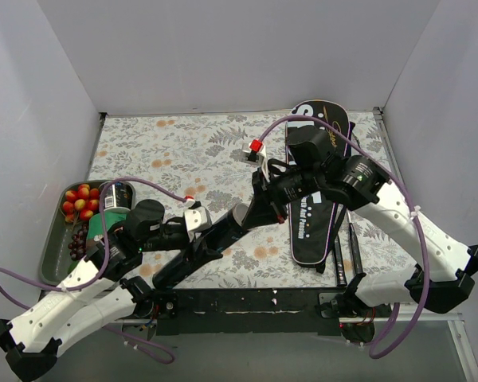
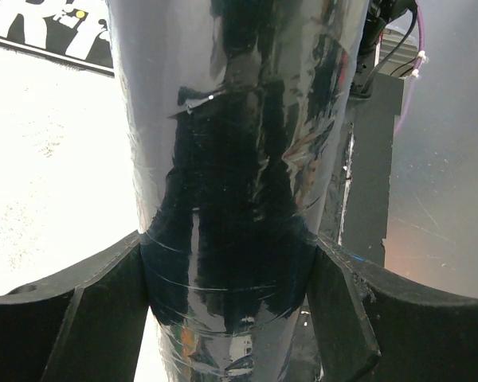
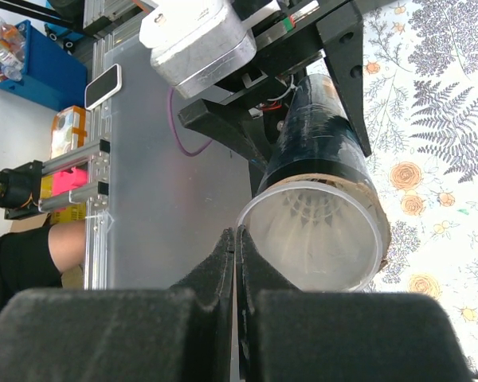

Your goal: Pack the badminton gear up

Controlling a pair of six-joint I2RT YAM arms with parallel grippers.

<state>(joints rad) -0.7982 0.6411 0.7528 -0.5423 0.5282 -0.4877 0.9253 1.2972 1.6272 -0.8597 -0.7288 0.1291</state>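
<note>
Tube is held slanting near the middle of the table, between the two arms. Left gripper squeezes its dark body from both sides. Right gripper reaches to its lidded end, fingers pressed together on nothing, just beside the rim. White shuttlecocks sit inside. Bag lies at the right. Tray at the left holds fruit and a can.
</note>
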